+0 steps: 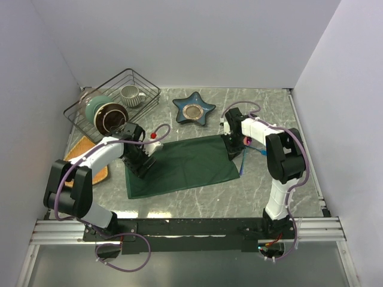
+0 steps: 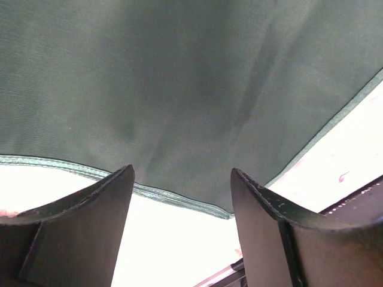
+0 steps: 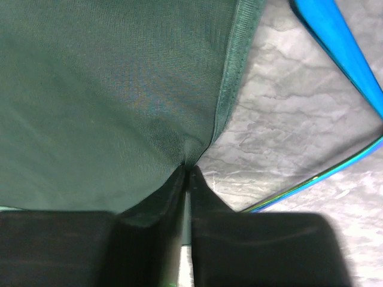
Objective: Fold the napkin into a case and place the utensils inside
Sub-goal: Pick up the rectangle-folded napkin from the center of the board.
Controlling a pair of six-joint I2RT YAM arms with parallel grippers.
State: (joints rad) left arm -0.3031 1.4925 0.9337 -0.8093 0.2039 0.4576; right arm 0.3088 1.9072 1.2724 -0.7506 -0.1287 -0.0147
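Observation:
The dark green napkin (image 1: 182, 166) lies spread flat on the marble table. My left gripper (image 1: 142, 165) is open over its left edge; in the left wrist view its fingers (image 2: 263, 209) straddle the hem of the napkin (image 2: 179, 89) with nothing between them. My right gripper (image 1: 232, 146) is shut on the napkin's far right edge; the right wrist view shows the cloth (image 3: 119, 101) pinched at the fingertips. The blue utensil (image 1: 242, 162) lies just right of the napkin and also shows in the right wrist view (image 3: 338, 45). The pink utensil (image 1: 248, 141) peeks out beside my right wrist.
A star-shaped blue dish (image 1: 194, 109) sits behind the napkin. A wire basket (image 1: 114, 103) with a bowl and a mug stands at the back left. An orange-tan mat (image 1: 84, 154) lies under the left arm. White walls enclose the table.

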